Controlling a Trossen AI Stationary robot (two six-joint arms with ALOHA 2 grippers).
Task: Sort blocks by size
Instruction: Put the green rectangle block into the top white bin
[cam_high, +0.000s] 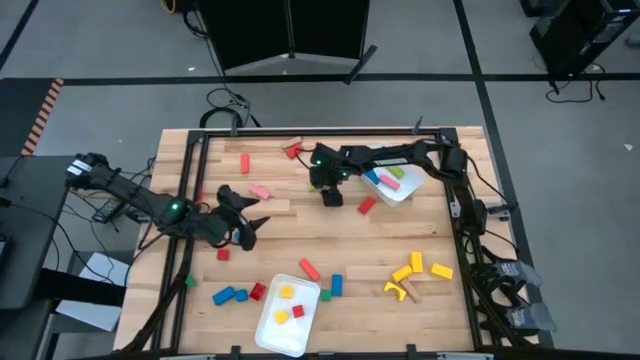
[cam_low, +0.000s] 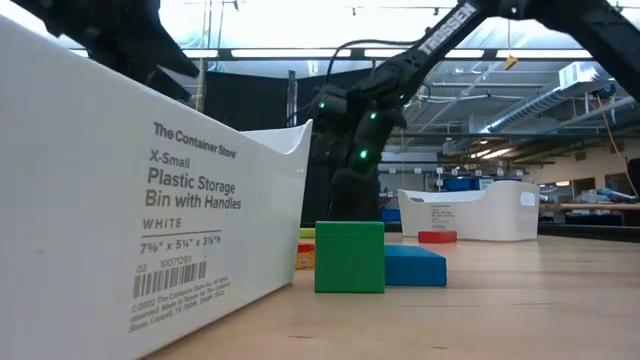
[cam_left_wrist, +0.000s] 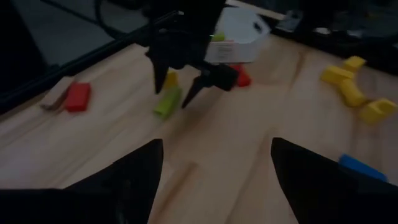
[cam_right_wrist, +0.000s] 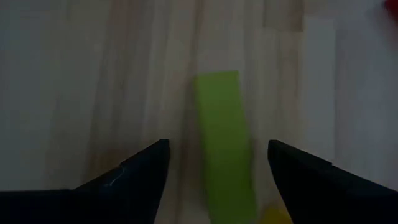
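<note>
The right pincer (cam_right_wrist: 217, 163) hangs with jaws apart above a light-green bar (cam_right_wrist: 224, 140) lying flat on the tabletop (cam_high: 400, 250), apparently lining up a pick; next it likely must descend and close. A yellow block (cam_left_wrist: 170, 79) just beside the bar may crowd the grasp. The left pincer (cam_left_wrist: 214, 165), also spread and empty, waits well apart. Blocks lie scattered around two white trays (cam_high: 290, 325).

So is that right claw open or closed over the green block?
Open: the right gripper has both fingers spread apart, with the green bar lying untouched between them.
</note>
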